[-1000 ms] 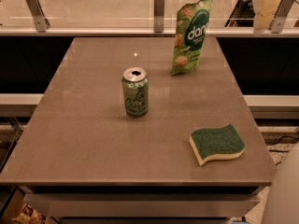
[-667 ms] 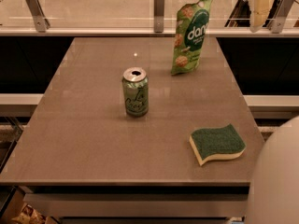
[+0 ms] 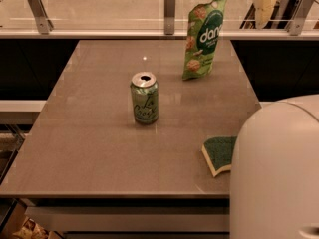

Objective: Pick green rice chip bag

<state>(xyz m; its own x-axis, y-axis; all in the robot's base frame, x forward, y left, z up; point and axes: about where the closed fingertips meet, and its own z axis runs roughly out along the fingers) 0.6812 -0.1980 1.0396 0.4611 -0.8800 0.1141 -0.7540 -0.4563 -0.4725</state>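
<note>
Smooth, faintly speckled tabletop (image 3: 99, 148), satin sheen, small light glint toward the far side. Glossy, crinkled green film on the green rice chip bag (image 3: 203, 39), far right of centre. Shiny printed metal on the green can (image 3: 144, 103), bare silver top. Rough green scrub face over yellow foam on the sponge (image 3: 219, 151), near right. Smooth matt off-white shell on the arm (image 3: 279, 173), near right; gripper in view at top right. Dull grey metal brackets (image 3: 170, 11) along the far edge.
</note>
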